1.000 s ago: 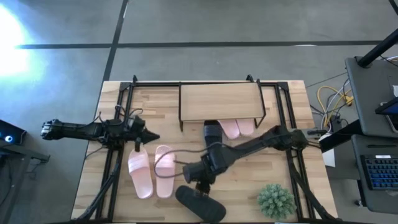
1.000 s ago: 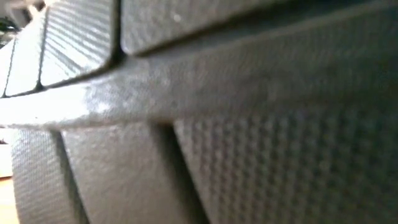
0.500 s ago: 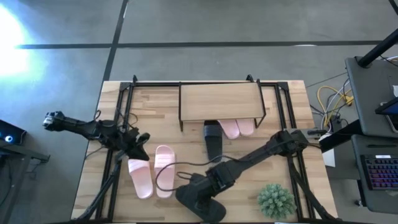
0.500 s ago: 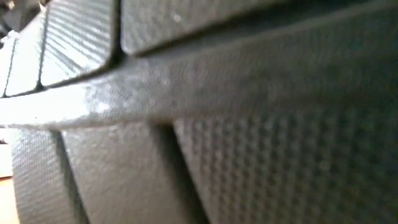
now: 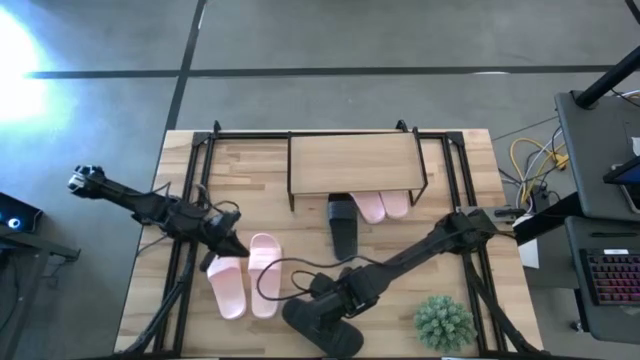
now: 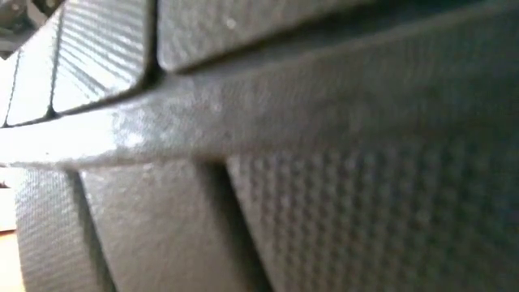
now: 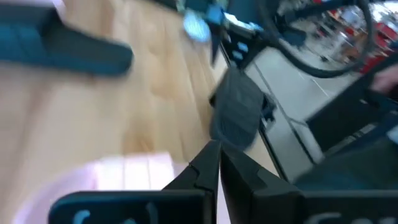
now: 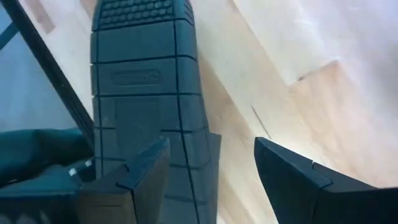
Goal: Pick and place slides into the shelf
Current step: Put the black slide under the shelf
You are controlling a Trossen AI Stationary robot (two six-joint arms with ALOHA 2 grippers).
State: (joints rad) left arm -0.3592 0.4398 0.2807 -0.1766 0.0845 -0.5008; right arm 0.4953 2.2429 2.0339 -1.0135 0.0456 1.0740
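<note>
The shelf [image 5: 355, 163] stands at the table's far middle. A pink pair [image 5: 382, 206] and one black slide [image 5: 343, 228] stick out from under it. Two more pink slides [image 5: 226, 288] [image 5: 263, 275] lie side by side at the near left. My left gripper [image 5: 238, 253] [image 7: 217, 149] is shut and hangs over their far ends; one pink slide [image 7: 124, 177] shows below its fingertips. The second black slide [image 5: 325, 330] [image 8: 146, 74] lies by the near edge, its ribbed face up, and fills the low view [image 6: 324, 162]. My right gripper [image 5: 318, 300] [image 8: 211, 149] is open just above it. My right gripper comes at the black slide slanting down from the table's right. One finger [image 8: 140, 171] stands over the slide's ribbed face, the other [image 8: 292, 177] over bare table beside its long edge [image 8: 208, 155]. Whether either finger touches it, I cannot tell.
A spiky green plant [image 5: 443, 322] stands at the near right corner, close to my right arm. Black frame rails [image 5: 190, 200] run along the table's left and right sides. Bare wood [image 5: 400, 245] lies between the shelf and the plant.
My left gripper has swung from beside the left rail toward the near edge and tipped down over the pink slides' far ends. My right gripper has stayed over the black slide lying by the near edge. No slide has moved.
</note>
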